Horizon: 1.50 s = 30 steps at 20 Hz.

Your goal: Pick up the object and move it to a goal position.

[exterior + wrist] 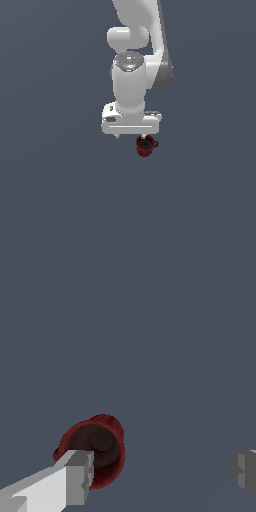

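The object is a small dark red ribbed mug with a side handle and a dark inside. In the exterior view it sits on the grey floor just under the white hand, toward that view's right. My gripper is open, with its fingers spread wide. In the wrist view the mug lies against one grey fingertip, which overlaps its rim. The other fingertip stands far off, so the mug is not centred between them around the gripper's midpoint. I cannot tell if the finger touches the mug.
A plain dark grey floor fills both views. The white arm rises above the hand to the top of the exterior view. No other objects or goal marker show.
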Available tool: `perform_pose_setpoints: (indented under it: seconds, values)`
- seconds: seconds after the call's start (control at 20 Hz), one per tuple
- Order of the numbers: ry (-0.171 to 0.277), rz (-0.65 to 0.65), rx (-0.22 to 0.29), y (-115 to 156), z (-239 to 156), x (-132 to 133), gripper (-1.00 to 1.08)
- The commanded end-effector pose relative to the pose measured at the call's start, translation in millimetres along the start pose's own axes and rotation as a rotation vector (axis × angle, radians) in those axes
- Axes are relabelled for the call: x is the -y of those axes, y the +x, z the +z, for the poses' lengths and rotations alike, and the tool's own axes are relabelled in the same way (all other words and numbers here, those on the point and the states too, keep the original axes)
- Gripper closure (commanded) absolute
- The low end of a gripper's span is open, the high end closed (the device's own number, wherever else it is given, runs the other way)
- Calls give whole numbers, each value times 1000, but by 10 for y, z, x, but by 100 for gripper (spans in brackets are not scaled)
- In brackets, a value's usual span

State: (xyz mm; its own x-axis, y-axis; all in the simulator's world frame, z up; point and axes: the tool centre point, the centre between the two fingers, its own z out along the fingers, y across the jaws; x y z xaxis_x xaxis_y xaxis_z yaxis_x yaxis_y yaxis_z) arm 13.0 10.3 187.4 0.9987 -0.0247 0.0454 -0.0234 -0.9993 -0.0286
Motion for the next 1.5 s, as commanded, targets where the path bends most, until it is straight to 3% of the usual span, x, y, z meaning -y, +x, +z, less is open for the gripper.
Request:
perform_pose_setpoints:
  seconds: [0.0,0.8,1.15,1.45]
  values:
    - [0,0,0,0,0,0,-20]
    - [0,-26,2,-26,79,-49,-20]
    - [-21,-153,0,-107,179,35,-20]
    - [-48,-344,-1,-234,320,168,-20]
